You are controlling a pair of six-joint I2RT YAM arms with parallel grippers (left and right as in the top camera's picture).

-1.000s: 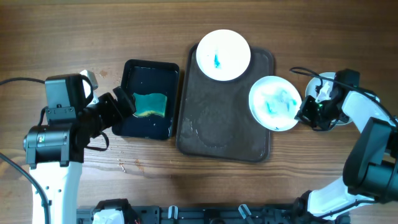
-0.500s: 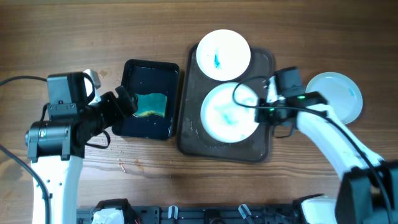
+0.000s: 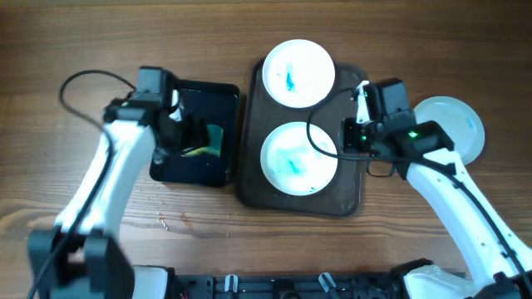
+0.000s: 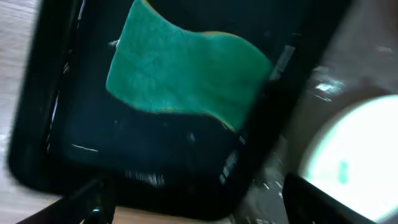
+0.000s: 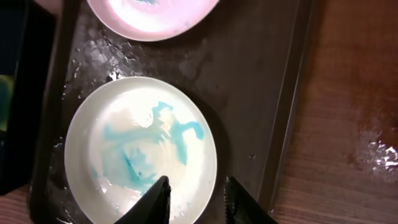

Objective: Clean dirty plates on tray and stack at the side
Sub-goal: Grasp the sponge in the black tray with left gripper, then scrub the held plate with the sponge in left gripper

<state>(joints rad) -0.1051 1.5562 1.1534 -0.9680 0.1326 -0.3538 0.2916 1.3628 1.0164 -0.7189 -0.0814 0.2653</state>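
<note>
Two white plates lie on the brown tray [image 3: 347,189]: one with a small blue mark [image 3: 298,73] at the far end, and one with broad blue smears [image 3: 298,158] in the middle. A third plate [image 3: 453,126] rests on the table to the right. My right gripper [image 3: 347,137] [image 5: 196,188] is open, its fingers [image 5: 163,190] hovering well above the smeared plate's [image 5: 140,146] right rim without pinching it. My left gripper [image 3: 189,133] [image 4: 199,198] hangs wide open over the black tray [image 4: 155,155], just short of the teal sponge [image 4: 186,74].
The black tray [image 3: 170,170] with the sponge [image 3: 209,137] stands left of the brown tray, almost touching it. A cable [image 3: 91,79] loops behind my left arm. Water drops glisten on the brown tray's floor [image 5: 249,68].
The right arm carried the smeared plate from the tray's right edge to its middle, and its jaws have parted. The left arm swung in over the black tray, narrowing slightly.
</note>
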